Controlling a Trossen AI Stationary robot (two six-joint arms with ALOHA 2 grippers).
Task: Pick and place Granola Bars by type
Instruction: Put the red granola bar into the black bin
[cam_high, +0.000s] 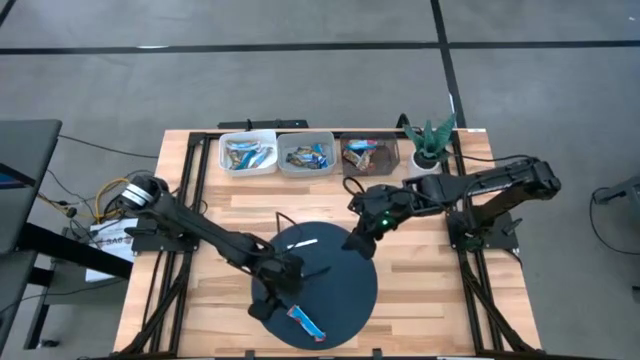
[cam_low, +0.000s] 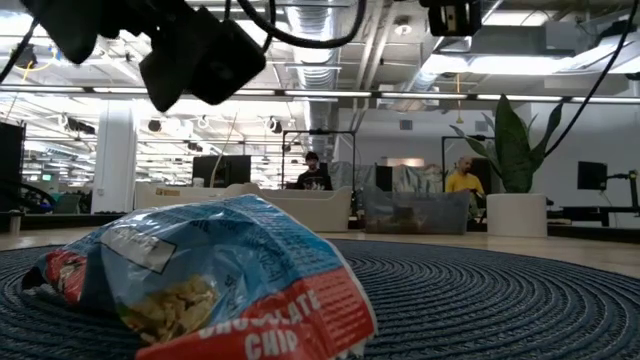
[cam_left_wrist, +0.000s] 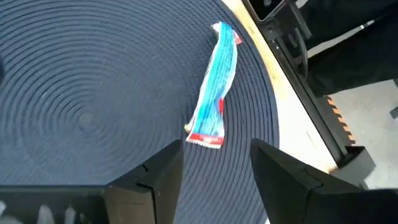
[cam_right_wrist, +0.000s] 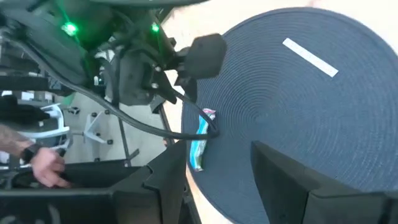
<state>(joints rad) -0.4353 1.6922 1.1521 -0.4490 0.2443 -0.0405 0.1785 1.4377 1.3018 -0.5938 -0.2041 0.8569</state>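
A blue granola bar with red ends (cam_high: 306, 320) lies flat on the round dark mat (cam_high: 340, 290) near its near edge; it also shows in the left wrist view (cam_left_wrist: 214, 87), the low view (cam_low: 210, 285) and the right wrist view (cam_right_wrist: 200, 138). My left gripper (cam_left_wrist: 216, 163) is open above the mat, just short of the bar's end, touching nothing. My right gripper (cam_right_wrist: 217, 163) is open and empty above the mat's far right edge. Three bins at the far edge hold sorted bars: left bin (cam_high: 247, 153), middle bin (cam_high: 307, 154), right bin (cam_high: 368, 154).
A thin white strip (cam_high: 303, 242) lies on the mat's far part, also in the right wrist view (cam_right_wrist: 310, 56). A potted plant (cam_high: 430, 145) stands at the far right. A person's hand (cam_right_wrist: 43, 165) shows beyond the table's edge.
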